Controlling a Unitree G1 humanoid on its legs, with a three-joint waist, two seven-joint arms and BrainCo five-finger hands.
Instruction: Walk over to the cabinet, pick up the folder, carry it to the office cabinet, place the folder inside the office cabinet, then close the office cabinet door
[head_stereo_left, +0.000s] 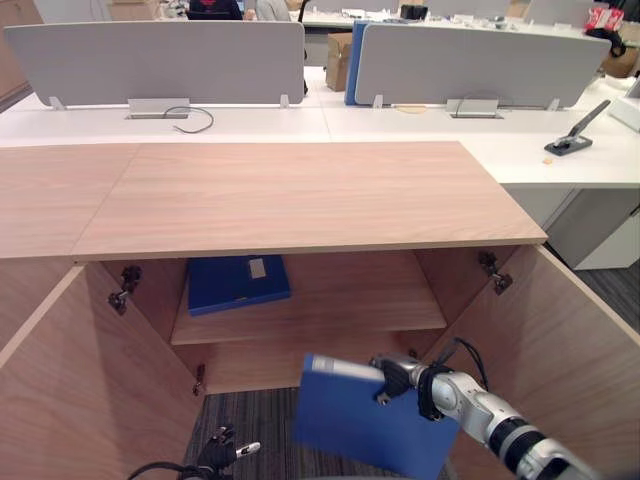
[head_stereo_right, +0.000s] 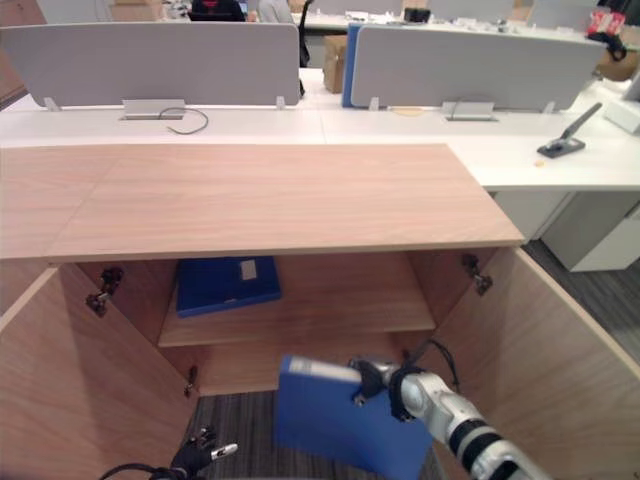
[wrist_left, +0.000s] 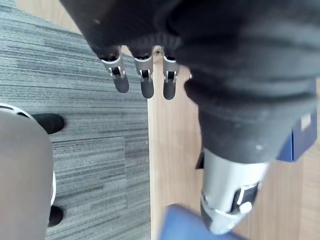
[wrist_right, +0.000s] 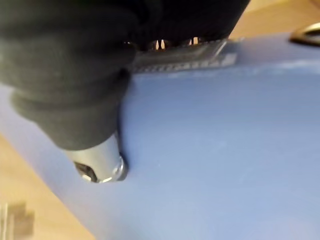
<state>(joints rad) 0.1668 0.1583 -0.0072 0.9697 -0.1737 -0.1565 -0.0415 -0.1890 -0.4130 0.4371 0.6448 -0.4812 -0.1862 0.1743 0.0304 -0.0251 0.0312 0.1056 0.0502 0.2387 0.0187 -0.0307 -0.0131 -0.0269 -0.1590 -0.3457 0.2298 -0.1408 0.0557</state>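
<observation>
Presently, right hand (head_stereo_left: 392, 378): closed on the top edge of the folder (head_stereo_left: 365, 420), fingers curled over the edge, thumb pressed on the blue face.
folder: held by the right hand, hanging tilted below it and to its left, in front of the open cabinet (head_stereo_left: 300, 200).
left hand (head_stereo_left: 225, 447): low down, well to the left of the right hand, fingers (wrist_left: 146, 82) straight and relaxed, holding nothing, above the carpet (wrist_left: 90, 100).
cabinet: straight ahead of the right hand, both doors swung wide.
shelf (head_stereo_left: 340, 305): inside the cabinet, above and beyond the right hand.
second folder (head_stereo_left: 237, 282): blue, lying flat on the left part of the shelf, up and to the left of the right hand, well apart from the held folder.
right door (head_stereo_left: 575, 340): just to the right of the right arm.
left door (head_stereo_left: 60, 390): to the left of the left hand.
desk (head_stereo_left: 560, 150): behind the cabinet, far beyond both hands.
</observation>
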